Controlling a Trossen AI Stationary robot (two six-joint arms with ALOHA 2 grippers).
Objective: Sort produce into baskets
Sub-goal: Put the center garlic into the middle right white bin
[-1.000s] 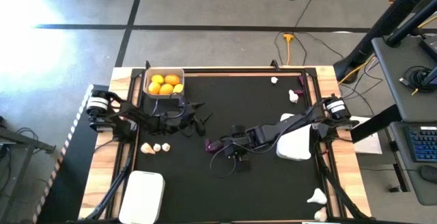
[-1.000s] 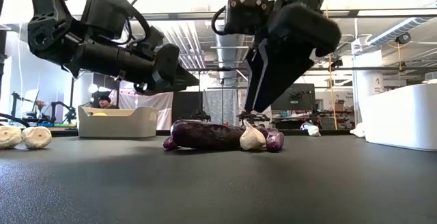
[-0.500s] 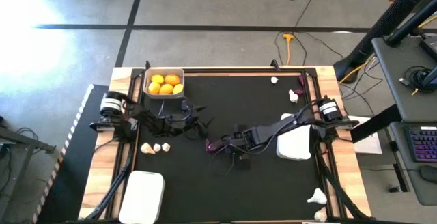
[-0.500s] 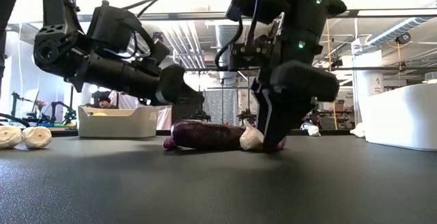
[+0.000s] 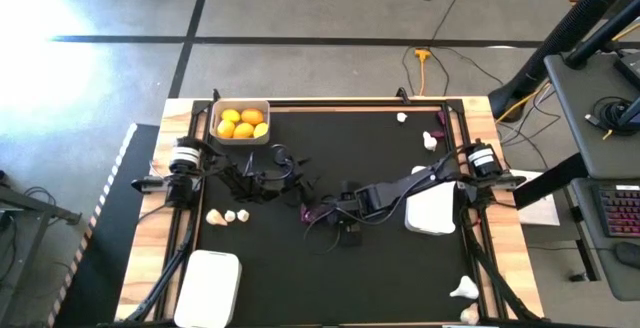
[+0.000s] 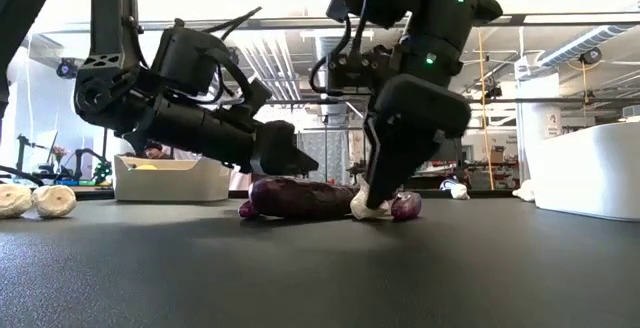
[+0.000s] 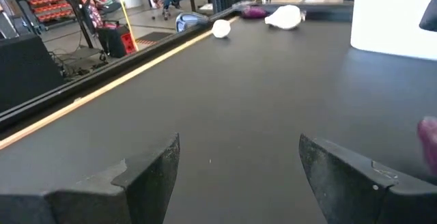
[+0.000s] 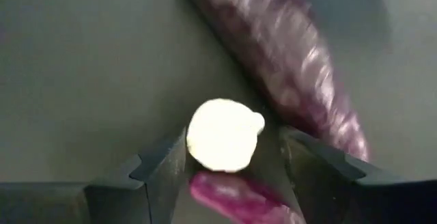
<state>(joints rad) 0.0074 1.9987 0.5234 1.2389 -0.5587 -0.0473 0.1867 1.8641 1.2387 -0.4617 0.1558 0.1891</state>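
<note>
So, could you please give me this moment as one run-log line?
right gripper: open, straddling garlic bulb beside eggplant | left gripper: open, empty, near eggplant | citrus basket: five fruits

Black mat (image 5: 380, 158); dark purple eggplant (image 6: 298, 196); white garlic bulb (image 8: 224, 134); yellow-orange citrus (image 5: 242, 122) in pale grey tray (image 5: 215, 118); white baskets (image 5: 208, 286).

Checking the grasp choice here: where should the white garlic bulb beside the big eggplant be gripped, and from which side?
Probably across the garlic bulb's round body, coming straight down from above. It sits on the mat close against the big eggplant with a tiny eggplant by it, so a sideways approach looks blocked. The right end effector already straddles it, fingers open.
</note>
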